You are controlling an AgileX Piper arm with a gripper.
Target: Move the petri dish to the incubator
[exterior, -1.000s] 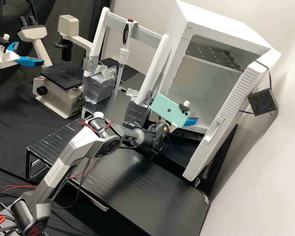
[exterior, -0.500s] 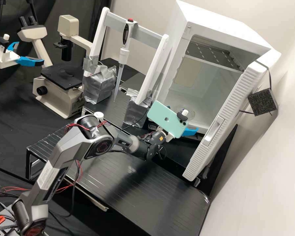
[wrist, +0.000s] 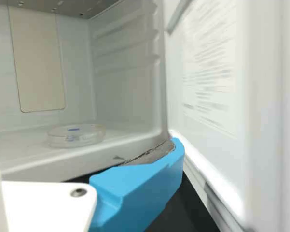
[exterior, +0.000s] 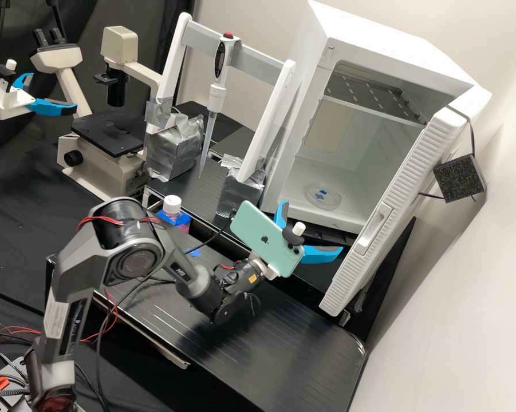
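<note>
- Task status: placement judged complete. The dish rests flat on the floor of the incubator, inside and near the front opening.
- Fingers: released, spread wide, nothing between them. They stand outside the incubator, just in front of its opening and beside its open door.
- Step in hand, by judgement: retreat of the arm from the incubator after release.
- Next move: back the fingers straight away from the incubator. Maintain the spread and avoid contact with the door, the front rim and the dish. No regrasp appears necessary. Closing the door is not specified in the task.
- Hidden: the phone in front of the incubator covers the base of 1 finger. The arm masks the lower part of the bottle, outside the incubator.
- Hard to make out: the dish is clear against the incubator's pale floor; its blue marks help locate it. Whether its lid is fully seated cannot be determined, nor can its contents.
</note>
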